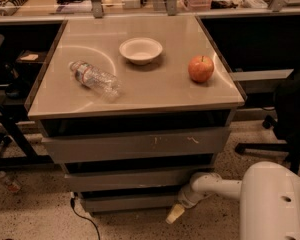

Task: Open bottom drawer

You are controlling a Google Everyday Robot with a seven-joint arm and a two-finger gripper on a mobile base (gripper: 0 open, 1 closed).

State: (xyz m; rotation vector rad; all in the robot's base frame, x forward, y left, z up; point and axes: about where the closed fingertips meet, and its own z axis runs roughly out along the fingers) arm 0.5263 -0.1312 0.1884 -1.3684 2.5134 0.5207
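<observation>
My gripper [175, 213] sits low, just beside the right end of the bottom drawer [125, 202]. I cannot tell whether my jaws are spread or pressed together.

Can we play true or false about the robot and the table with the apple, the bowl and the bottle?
1. The apple sits on the table, near its right edge in the camera view. True.
2. The water bottle is standing upright. False: it lies on its side on the table.
3. The gripper is low down near the floor, by the right end of the bottom drawer. True.
4. The apple is inside the bowl. False: the apple rests on the table, apart from the bowl.
</observation>
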